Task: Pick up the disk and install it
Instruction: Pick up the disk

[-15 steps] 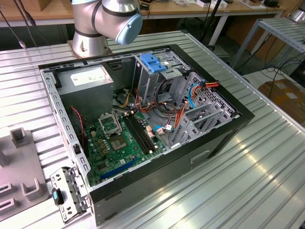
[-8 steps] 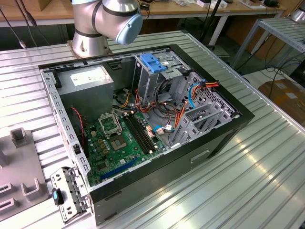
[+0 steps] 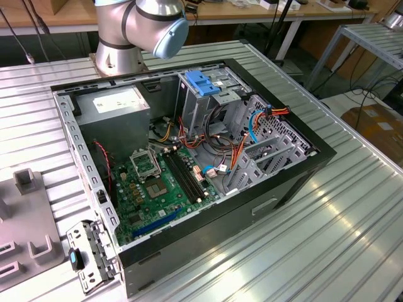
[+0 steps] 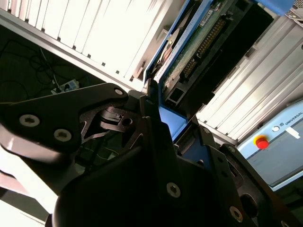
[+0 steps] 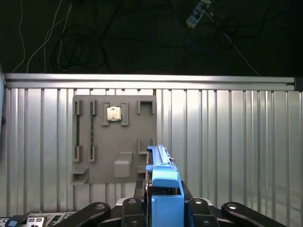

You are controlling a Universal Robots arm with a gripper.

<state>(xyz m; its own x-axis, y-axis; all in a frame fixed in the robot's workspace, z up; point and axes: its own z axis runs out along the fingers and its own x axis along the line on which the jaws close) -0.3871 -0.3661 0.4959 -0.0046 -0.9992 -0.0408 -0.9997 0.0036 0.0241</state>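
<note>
First wrist view showed the black metal two-fingered gripper [image 5: 163,208] with its jaws closed narrowly on the disk [image 5: 164,182], a flat rectangular hard drive in blue plastic carrier rails. The disk was held edge-on in front of one corner of the flat grey fixture plate [image 5: 113,156], which lay on the ribbed aluminium table [image 5: 236,142]. A small square silver processor chip [image 5: 114,114] sat in a slot on that plate. The second wrist view showed the disk's green circuit board [image 4: 199,40]. In the exterior view, the open black computer case [image 3: 289,182] stood to the exterior view's right of the plate.
</note>
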